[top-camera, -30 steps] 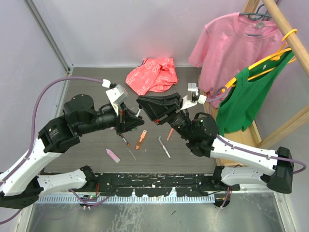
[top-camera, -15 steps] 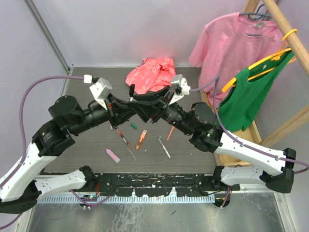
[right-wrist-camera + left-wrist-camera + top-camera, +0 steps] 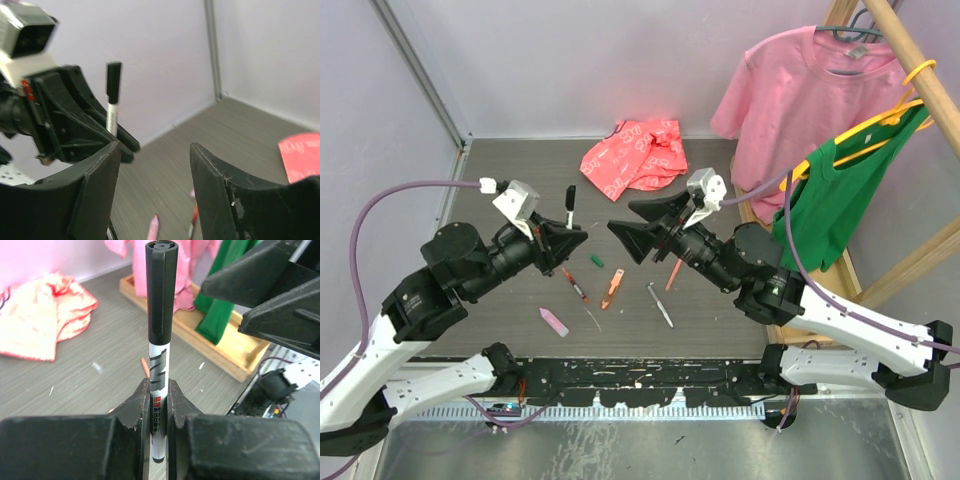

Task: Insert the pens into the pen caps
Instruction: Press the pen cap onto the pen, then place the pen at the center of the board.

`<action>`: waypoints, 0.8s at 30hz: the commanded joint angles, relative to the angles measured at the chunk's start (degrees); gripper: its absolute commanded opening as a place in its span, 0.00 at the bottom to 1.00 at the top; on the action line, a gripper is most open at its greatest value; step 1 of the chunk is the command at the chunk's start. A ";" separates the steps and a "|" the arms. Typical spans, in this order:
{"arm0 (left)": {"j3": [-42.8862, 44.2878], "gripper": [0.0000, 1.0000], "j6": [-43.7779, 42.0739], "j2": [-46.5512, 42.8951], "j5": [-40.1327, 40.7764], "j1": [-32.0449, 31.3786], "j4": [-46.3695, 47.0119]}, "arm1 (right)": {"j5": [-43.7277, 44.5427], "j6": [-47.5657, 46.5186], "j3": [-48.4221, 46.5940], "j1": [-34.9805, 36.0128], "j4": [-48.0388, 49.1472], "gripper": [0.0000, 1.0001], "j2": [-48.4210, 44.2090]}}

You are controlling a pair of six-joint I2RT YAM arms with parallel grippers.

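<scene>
Left gripper [image 3: 159, 405]: raised above the table, jaws pinched on the barrel of a white marker [image 3: 159, 385], which stands upright between the fingers.
Black cap [image 3: 160, 287]: seated on the top end of that marker, well above the fingertips; in the top view the capped marker [image 3: 570, 205] sticks up from the left gripper [image 3: 573, 238] toward the back of the table.
Right gripper [image 3: 625, 232]: held in the air facing the left one, jaws spread apart with nothing between them; the capped marker [image 3: 112, 102] stands left of the gap between its fingers in its wrist view, apart from them.
Gap between grippers: the two tips are near each other over the middle of the table, not touching.
Dark red pen [image 3: 574, 285]: lying on the table below the left gripper.
Orange pen [image 3: 613, 288]: just right of the dark red one, lying flat.
Second white marker [image 3: 661, 305]: lying at a slant right of the orange pen.
Salmon pen [image 3: 672, 277]: beside it, partly under the right arm.
Pink highlighter [image 3: 553, 321]: nearest the front edge, alone.
Green cap [image 3: 596, 261]: a small piece behind the orange pen; its shape is hard to make out.
Red cloth [image 3: 635, 155]: crumpled at the back of the table.
Pink shirt [image 3: 790, 95] and green shirt [image 3: 835, 200]: hanging on the rack at the right.
</scene>
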State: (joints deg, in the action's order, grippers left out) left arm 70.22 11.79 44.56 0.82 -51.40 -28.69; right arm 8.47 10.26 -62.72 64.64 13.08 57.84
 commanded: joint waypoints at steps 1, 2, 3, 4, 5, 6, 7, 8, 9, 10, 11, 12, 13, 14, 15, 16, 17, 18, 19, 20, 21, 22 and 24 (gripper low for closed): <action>-2.43 0.00 1.68 0.93 9.62 0.11 -3.69 | 13.34 5.74 3.55 -0.30 -10.84 0.65 -0.63; -2.94 0.00 1.88 1.60 10.77 0.18 -4.48 | 15.98 9.16 3.72 -0.26 -15.40 0.68 0.03; -3.47 0.00 2.07 2.27 11.82 0.25 -5.19 | 18.92 11.61 3.67 -0.30 -19.06 0.69 0.99; -4.06 0.00 2.22 2.96 12.53 0.42 -5.66 | 20.56 14.45 3.48 -0.31 -22.57 0.70 2.31; -4.40 0.00 2.52 3.51 12.88 0.74 -6.01 | 22.08 17.21 3.15 -0.36 -26.16 0.71 3.90; -4.58 0.00 2.96 4.23 12.86 1.25 -6.40 | 23.06 19.48 2.71 -0.41 -29.50 0.72 5.44; -4.58 0.00 3.39 5.24 12.67 1.84 -6.84 | 23.41 21.28 2.33 -0.54 -32.34 0.74 7.16; -4.46 0.00 3.74 6.10 12.40 2.65 -7.27 | 22.98 22.55 2.13 -0.75 -34.37 0.75 8.83; -4.21 0.00 4.00 7.03 11.94 3.64 -7.84 | 22.03 23.72 1.89 -1.19 -36.24 0.76 10.39; -4.02 0.00 4.21 7.94 11.15 4.92 -8.18 | 20.59 24.84 1.50 -1.92 -37.88 0.77 12.01; -3.78 0.00 4.40 8.94 10.15 6.27 -8.54 | 18.67 25.49 0.99 -2.78 -39.08 0.79 13.34; -3.55 0.00 4.53 9.97 8.92 7.93 -8.65 | 16.49 25.41 0.33 -3.80 -39.87 0.82 14.77; -3.45 0.00 4.55 10.72 8.28 9.26 -8.50 | 14.71 25.29 -0.02 -4.68 -40.18 0.85 15.79; -3.56 0.00 4.49 11.65 7.94 10.51 -7.98 | 13.81 25.43 0.11 -5.30 -40.05 0.86 16.45; -3.94 0.00 4.28 12.43 7.93 11.62 -7.10 | 13.30 25.54 0.90 -5.58 -39.15 0.87 16.80; -4.38 0.00 4.03 13.32 7.96 12.66 -5.99 | 12.58 25.65 1.92 -5.89 -37.93 0.88 16.83; -4.65 0.00 3.89 14.49 7.97 13.74 -4.95 | 11.79 25.91 2.99 -6.28 -36.67 0.89 16.68; -4.67 0.00 3.81 15.64 7.71 14.86 -3.95 | 10.94 26.16 3.77 -6.42 -35.71 0.90 16.51; -4.50 0.00 3.58 16.98 7.44 15.47 -3.22 | 10.51 26.22 4.40 -6.43 -35.07 0.90 16.29; -4.22 0.00 3.04 18.23 7.32 15.87 -2.54 | 10.22 26.22 4.98 -6.44 -34.76 0.91 16.01; -3.97 0.00 2.41 19.66 7.90 16.15 -1.76 | 10.13 26.10 5.52 -6.43 -34.60 0.91 15.67; -3.67 0.00 1.77 20.74 8.77 16.60 -1.00 | 10.08 25.87 6.16 -6.46 -34.49 0.91 15.37; -2.28 0.00 0.87 23.22 8.73 18.72 -0.26 | 9.71 25.38 7.07 -6.47 -34.59 0.91 14.68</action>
State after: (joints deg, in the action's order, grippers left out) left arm 65.32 15.14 64.47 9.26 -35.33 -34.54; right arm 19.90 34.81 -57.10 58.06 -23.90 75.50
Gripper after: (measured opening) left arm 0.110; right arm 0.909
